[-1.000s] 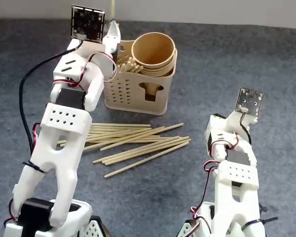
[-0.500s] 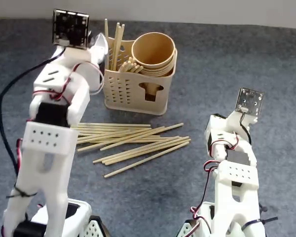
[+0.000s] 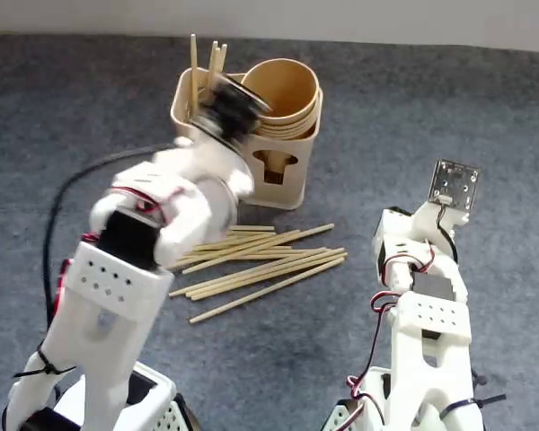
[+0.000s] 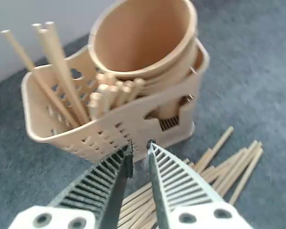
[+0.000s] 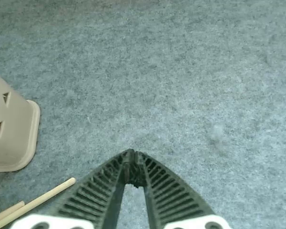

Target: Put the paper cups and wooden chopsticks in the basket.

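A beige basket (image 3: 287, 184) stands at the back of the table with stacked paper cups (image 3: 280, 88) in its right half and wooden chopsticks (image 3: 207, 61) standing in its left half. More chopsticks (image 3: 260, 262) lie scattered in front of it. My left arm (image 3: 162, 215) hangs over the basket's front left. In the left wrist view my left gripper (image 4: 139, 145) is slightly open and holds nothing, just before the basket wall (image 4: 133, 121), below the cups (image 4: 143, 43). My right gripper (image 5: 132, 157) is shut and holds nothing, low over the carpet to the right of the basket corner (image 5: 9, 129).
Grey carpet covers the table. The right arm (image 3: 427, 287) stands at the front right, apart from the chopstick pile. A few loose chopsticks lie near the right gripper. A pale wall edge runs along the back.
The left arm swung from the basket's left side to over its front. Chopsticks it held now stand in the basket. The right arm kept still.
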Robot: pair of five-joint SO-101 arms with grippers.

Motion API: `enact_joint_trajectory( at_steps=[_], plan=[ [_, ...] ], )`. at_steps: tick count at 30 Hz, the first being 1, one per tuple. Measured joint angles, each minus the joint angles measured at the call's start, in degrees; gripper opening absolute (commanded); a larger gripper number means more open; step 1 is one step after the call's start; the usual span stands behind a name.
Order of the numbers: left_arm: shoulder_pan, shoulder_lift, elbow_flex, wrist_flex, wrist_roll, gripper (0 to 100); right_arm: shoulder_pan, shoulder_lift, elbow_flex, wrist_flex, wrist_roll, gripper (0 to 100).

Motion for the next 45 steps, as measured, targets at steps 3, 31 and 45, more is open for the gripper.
enact_joint_trajectory(
  at_steps=[3, 31, 45],
  plan=[
    [5.36, 0.0, 0.0, 5.01, -2.02, 6, 0.0, 0.0, 0.0, 0.0, 0.0, 1.0],
    [16.0, 39.03, 7.38, -2.64, -8.09, 14, 1.49, 0.0, 0.0, 0.0, 0.0, 1.0],
    [16.53, 53.89, -3.6, 1.23, -8.0, 1, 1.93, 0.0, 0.0, 0.0, 0.09, 1.0]
  ],
)
